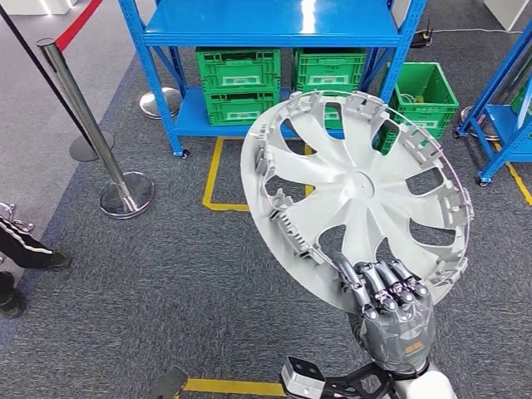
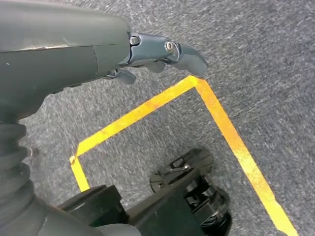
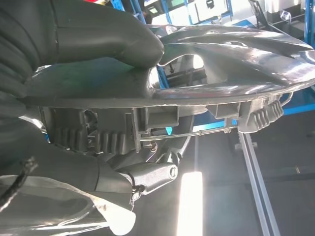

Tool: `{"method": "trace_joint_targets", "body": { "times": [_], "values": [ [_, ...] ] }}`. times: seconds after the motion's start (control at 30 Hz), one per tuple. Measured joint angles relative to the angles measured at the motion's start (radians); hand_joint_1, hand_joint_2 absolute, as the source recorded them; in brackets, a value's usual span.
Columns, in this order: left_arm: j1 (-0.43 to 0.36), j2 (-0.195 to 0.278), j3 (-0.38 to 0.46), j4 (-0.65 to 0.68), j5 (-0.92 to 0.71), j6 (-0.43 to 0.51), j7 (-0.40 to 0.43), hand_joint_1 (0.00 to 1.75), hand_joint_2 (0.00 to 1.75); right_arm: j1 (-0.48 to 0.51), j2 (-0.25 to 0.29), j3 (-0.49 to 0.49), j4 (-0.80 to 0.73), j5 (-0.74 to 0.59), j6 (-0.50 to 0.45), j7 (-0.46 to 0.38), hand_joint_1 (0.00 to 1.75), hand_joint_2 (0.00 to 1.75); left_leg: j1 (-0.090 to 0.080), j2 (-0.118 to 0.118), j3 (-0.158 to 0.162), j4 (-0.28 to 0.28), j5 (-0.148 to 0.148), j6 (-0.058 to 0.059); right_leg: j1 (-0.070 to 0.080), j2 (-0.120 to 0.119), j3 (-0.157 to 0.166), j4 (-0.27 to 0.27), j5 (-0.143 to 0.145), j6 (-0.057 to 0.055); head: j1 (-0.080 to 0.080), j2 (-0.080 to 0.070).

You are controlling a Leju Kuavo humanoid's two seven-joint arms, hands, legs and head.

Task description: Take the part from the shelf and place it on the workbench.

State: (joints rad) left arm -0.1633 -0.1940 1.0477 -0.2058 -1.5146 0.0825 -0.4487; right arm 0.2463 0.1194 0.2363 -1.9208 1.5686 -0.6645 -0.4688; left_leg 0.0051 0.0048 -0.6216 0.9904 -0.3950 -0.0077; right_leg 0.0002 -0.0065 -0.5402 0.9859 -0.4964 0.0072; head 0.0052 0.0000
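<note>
The part is a large silver wheel cover point(image 1: 357, 187) with spoke-shaped openings, held up in the air in the head view with its ribbed inner side toward me. My right hand point(image 1: 392, 312) grips its lower rim, fingers hooked over the edge. In the right wrist view the thick thumb point(image 3: 111, 39) presses on one face of the wheel cover point(image 3: 230, 64) and the paler fingers point(image 3: 148, 177) clamp the clipped rim from the other side. My left hand point(image 2: 111, 54) hangs over the carpet with its fingers stretched out and nothing in it.
A blue shelf point(image 1: 269, 25) stands ahead with green crates point(image 1: 238, 83) on its low level, and another green crate point(image 1: 426, 96) sits on the floor beside it. Another blue rack point(image 1: 502, 116) is at the right. A stanchion post point(image 1: 94, 133) stands left. Yellow tape point(image 1: 213, 179) marks the grey carpet.
</note>
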Motion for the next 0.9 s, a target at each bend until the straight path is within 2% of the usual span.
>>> {"method": "trace_joint_targets", "body": {
  "times": [0.2, 0.37, 0.43, 0.9],
  "values": [
    [0.007, -0.004, -0.010, 0.000, 0.020, 0.003, 0.008, 0.00, 1.75, 0.010, 0.000, -0.003, 0.000, 0.000, 0.000, 0.038, 1.75, 1.75, 0.000, 0.000, 0.000, 0.000, 0.000, 0.000, 0.000, 0.000, 0.000, 0.000, 0.000, 0.000, 0.000, 0.000],
    [0.019, -0.001, -0.022, 0.000, 0.040, 0.006, 0.012, 0.00, 1.75, 0.016, -0.004, 0.009, 0.000, 0.000, 0.000, 0.187, 1.75, 1.75, 0.000, 0.000, 0.000, 0.000, 0.000, 0.000, 0.000, 0.000, 0.000, 0.000, 0.000, 0.000, 0.000, 0.000],
    [0.021, 0.000, -0.024, 0.000, 0.044, 0.007, 0.013, 0.00, 1.75, 0.017, -0.008, 0.015, 0.000, -0.001, 0.000, 0.222, 1.75, 1.75, 0.000, 0.000, 0.000, 0.000, 0.000, 0.000, 0.000, 0.000, 0.000, 0.000, 0.000, 0.000, 0.000, 0.000],
    [0.020, -0.001, -0.053, -0.005, 0.052, 0.004, 0.015, 0.00, 1.75, 0.018, -0.022, 0.068, 0.016, 0.000, 0.000, 0.258, 1.75, 1.75, 0.000, 0.000, 0.000, 0.000, 0.000, 0.000, 0.000, 0.000, 0.000, 0.000, 0.000, 0.000, 0.000, 0.000]
  ]
}}
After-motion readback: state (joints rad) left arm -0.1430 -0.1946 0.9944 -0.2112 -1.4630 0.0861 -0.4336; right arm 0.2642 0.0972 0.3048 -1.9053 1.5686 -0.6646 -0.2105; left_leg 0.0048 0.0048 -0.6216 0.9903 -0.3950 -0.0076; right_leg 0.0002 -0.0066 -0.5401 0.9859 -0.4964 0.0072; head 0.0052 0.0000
